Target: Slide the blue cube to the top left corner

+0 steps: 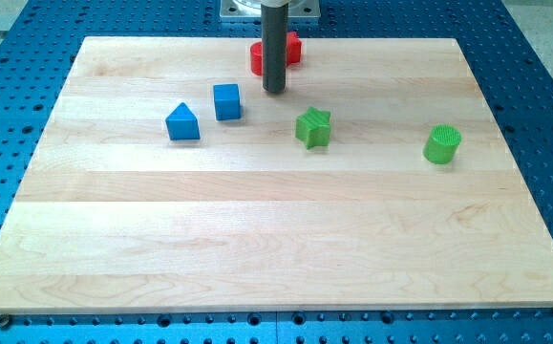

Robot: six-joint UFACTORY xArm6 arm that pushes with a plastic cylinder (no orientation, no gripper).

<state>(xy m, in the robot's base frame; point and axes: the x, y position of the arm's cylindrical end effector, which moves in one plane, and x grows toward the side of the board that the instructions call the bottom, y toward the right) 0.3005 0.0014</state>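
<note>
No fingers here: my tip (pixel 274 91) rests on the pale wooden tabletop (pixel 276 239), just right of the blue plastic cube (pixel 226 101), near the top edge, midway between left and right.

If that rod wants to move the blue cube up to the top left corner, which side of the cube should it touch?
Probably the cube's lower right side, pushing up and left. The blue cube has flat faces, so a centred push should keep it from spinning. My tip is to its right, slightly above, not touching. The blue triangular block sits at its lower left, off that path.
</note>
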